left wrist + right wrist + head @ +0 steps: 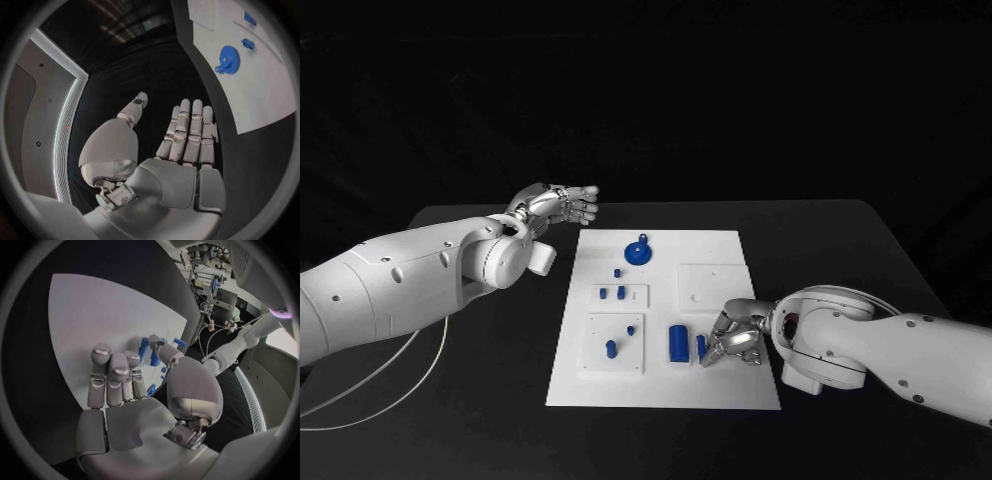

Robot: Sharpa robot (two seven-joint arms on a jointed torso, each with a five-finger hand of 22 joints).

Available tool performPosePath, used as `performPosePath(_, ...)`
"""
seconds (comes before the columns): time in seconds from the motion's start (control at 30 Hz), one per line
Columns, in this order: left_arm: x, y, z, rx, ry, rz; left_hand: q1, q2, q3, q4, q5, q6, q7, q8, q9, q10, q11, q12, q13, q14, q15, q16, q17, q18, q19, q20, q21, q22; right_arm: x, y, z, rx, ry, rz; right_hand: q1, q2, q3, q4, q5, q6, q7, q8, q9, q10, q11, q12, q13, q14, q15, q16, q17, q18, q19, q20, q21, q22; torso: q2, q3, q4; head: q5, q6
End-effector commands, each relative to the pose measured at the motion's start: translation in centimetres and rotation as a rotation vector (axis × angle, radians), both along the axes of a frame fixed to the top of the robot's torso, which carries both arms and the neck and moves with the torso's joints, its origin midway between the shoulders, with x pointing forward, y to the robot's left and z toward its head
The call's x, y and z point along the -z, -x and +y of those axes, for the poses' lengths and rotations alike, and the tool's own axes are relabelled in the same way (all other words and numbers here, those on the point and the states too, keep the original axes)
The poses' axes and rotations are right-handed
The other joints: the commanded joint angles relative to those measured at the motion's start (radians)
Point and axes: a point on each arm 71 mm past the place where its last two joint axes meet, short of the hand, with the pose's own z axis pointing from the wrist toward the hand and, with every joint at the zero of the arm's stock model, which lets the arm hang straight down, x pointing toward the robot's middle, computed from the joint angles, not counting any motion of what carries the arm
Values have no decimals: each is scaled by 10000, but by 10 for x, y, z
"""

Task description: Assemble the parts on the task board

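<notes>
The white task board (711, 240) lies mid-table. On it are a blue gear (639, 251), a small peg (617, 272), two short pieces (612, 294), two more (610, 348) on the near-left inset, and a blue cylinder (679, 343) beside a slim blue piece (701, 346). My right hand (737, 337) hovers low over the board's near right part, fingers curled beside the slim piece, nothing gripped; blue pieces (154, 358) show by its thumb (164, 351). My left hand (557, 207) is raised beyond the board's far left corner, fingers straight, empty. The gear (229, 59) lies ahead of my left hand (187, 135).
A square white inset (708, 285) sits on the board's right half, just beyond my right hand. Black table (488, 400) surrounds the board. A thin white cable (387, 385) hangs off my left arm at the near left.
</notes>
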Motion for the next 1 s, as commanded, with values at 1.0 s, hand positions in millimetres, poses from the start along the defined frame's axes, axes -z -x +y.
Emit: performPosePath(1.0,-1,0,0,102,22,-72,-16,54,-55,-36,-61,-51,-20,-27,-12,-62,17,8,-11,5,33,-77,30,180,52,16,-78,29,-6,-14,-24,1085,-1240,-84,-2216,-572,-2497,-252,-11,-1058,313,-552,-178,-486,225,-96,117,-272,165,-203,-15,303,-492,14,-189,-69,-15,-22,-12,-43,150)
